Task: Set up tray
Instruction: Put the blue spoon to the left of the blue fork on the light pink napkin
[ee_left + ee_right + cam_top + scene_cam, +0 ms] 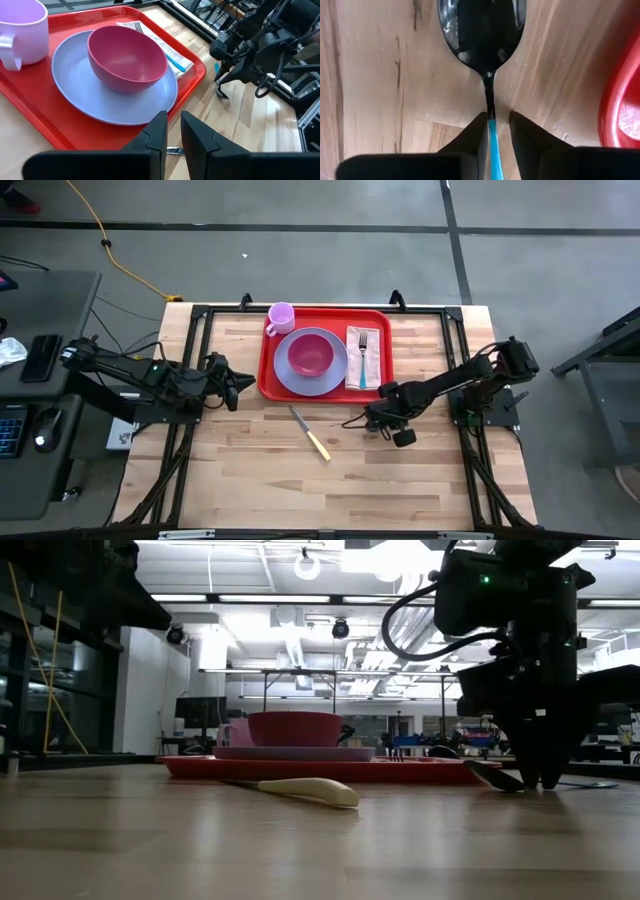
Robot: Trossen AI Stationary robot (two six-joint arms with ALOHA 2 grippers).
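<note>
Fingers of the right gripper point(496, 131) sit low on the wooden tabletop point(400, 480), closed to a narrow gap around the blue handle of a spoon point(487, 60), whose dark bowl lies flat on the wood just ahead of the fingertips. Seen from above, this gripper is at about five o'clock from the red tray point(272, 375), just off its near right corner. At the tray's far left corner stands a lavender mug point(281, 317); in its middle a pink bowl point(311, 353) rests in a lavender plate point(300, 383); at three o'clock from the plate lies a white napkin point(372, 370) with a blue-handled fork point(362, 352) on top. A cream-handled knife point(311, 434) lies on the bare wood at six o'clock from the tray. Left gripper point(173, 131) hovers at nine o'clock from the tray, its fingers narrowly parted and holding nothing.
</note>
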